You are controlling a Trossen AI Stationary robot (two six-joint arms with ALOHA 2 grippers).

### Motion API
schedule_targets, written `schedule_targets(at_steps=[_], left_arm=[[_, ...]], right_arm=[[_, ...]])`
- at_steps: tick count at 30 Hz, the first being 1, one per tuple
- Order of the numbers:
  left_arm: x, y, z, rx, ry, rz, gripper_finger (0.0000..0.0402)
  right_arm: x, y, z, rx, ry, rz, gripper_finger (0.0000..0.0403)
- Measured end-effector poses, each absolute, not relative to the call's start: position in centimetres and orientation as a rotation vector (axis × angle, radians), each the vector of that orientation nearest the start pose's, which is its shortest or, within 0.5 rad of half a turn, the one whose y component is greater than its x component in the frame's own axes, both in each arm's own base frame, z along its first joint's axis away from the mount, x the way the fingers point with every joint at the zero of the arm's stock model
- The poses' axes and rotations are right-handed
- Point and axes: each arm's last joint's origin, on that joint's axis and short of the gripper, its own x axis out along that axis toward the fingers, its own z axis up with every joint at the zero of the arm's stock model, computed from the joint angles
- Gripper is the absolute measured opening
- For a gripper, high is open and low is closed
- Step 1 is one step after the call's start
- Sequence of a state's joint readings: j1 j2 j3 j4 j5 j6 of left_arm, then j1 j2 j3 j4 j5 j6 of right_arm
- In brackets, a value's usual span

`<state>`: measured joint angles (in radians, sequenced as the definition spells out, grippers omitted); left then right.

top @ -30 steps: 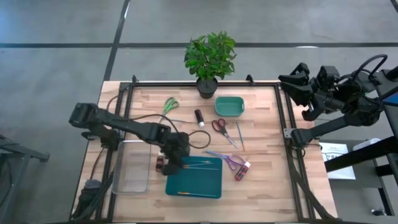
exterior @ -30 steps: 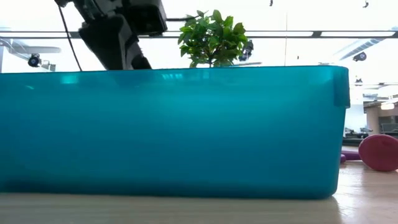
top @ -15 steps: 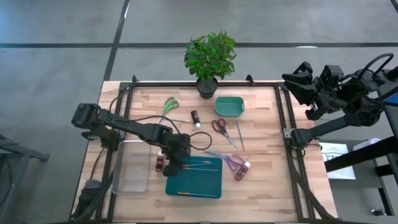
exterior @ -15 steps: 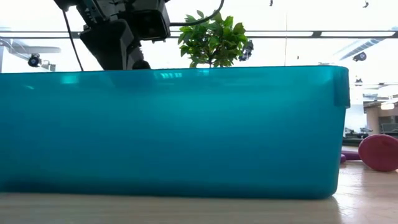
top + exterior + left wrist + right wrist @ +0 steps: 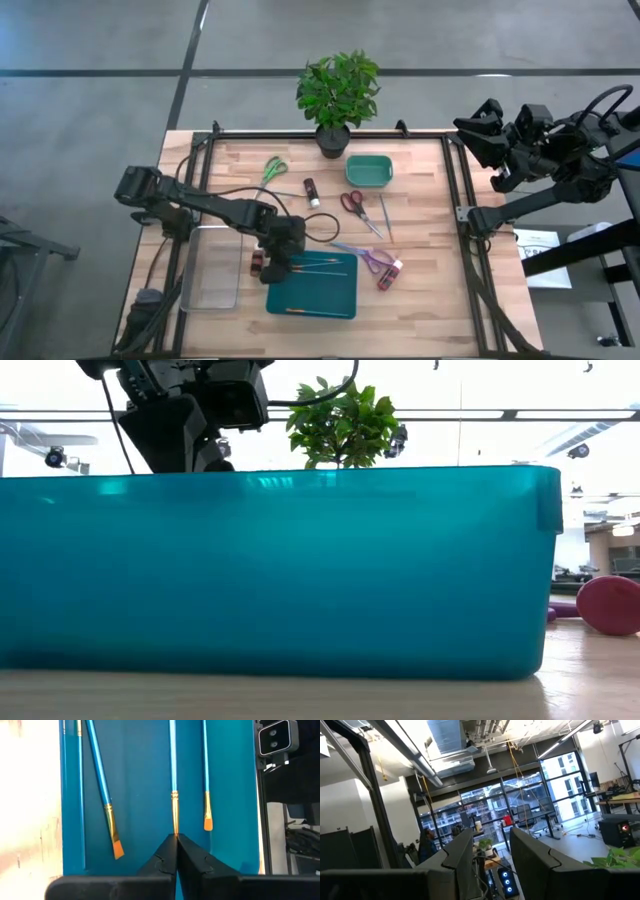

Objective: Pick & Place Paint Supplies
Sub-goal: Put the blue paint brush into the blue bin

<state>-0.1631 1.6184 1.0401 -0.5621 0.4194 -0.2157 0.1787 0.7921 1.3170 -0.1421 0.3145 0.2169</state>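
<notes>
A teal tray (image 5: 312, 297) sits at the table's near middle and holds several blue-handled brushes (image 5: 102, 785) with gold ferrules and orange bristles. My left gripper (image 5: 175, 836) hangs over the tray's left end (image 5: 272, 268), shut at the tip of the middle brush (image 5: 173, 765). A dark red bottle (image 5: 257, 263) lies just left of the tray. A white-capped bottle (image 5: 312, 190) lies farther back, and a pinkish one (image 5: 391, 274) lies right of the tray. My right gripper (image 5: 490, 860) is raised beyond the table's right edge (image 5: 495, 140), open and holding nothing. My left gripper pinches the middle brush at its bristle end, just past the gold ferrule (image 5: 175, 826), with only the fingertips. The fingertips hide the bristles. The fingers slant down from the table's left, in line with the brush. Its handle runs straight away over the tray floor, beside the other brushes.
Green scissors (image 5: 272, 168), red scissors (image 5: 350, 203) and purple scissors (image 5: 372, 260) lie on the wood. A small green bin (image 5: 369, 170) and a potted plant (image 5: 337, 95) stand at the back. A clear tray (image 5: 210, 268) sits left of the teal one.
The white-capped bottle behind the tray has shifted slightly toward the table's left and turned, showing more white than before.
</notes>
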Motion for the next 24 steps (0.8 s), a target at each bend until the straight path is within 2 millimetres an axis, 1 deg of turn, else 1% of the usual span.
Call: schedule_targets(at_steps=[9, 12, 15, 19, 21, 24], left_arm=[[30.4, -6.2, 19.8, -0.332, 1.2, -0.385, 0.0077], [30.4, -6.2, 19.8, -0.329, 1.197, -0.387, 0.0091], [30.1, -6.1, 20.3, -0.327, 1.186, -0.39, 0.0095], [29.6, -5.9, 21.6, -0.326, 1.149, -0.395, 0.0096], [29.3, -5.9, 22.4, -0.323, 1.121, -0.401, 0.0096], [28.7, -5.8, 23.5, -0.332, 1.083, -0.429, 0.0096]], right_arm=[[10.6, 1.0, 50.2, 0.308, -0.383, -0.094, 0.0128], [10.6, 1.0, 50.1, 0.311, -0.381, -0.093, 0.0128], [10.7, 1.0, 49.8, 0.327, -0.344, -0.093, 0.0128], [11.0, 1.1, 48.1, 0.397, -0.171, -0.108, 0.0128], [11.4, 1.1, 46.8, 0.445, -0.045, -0.129, 0.0128], [12.5, 1.5, 44.4, 0.531, 0.18, -0.141, 0.0128]])
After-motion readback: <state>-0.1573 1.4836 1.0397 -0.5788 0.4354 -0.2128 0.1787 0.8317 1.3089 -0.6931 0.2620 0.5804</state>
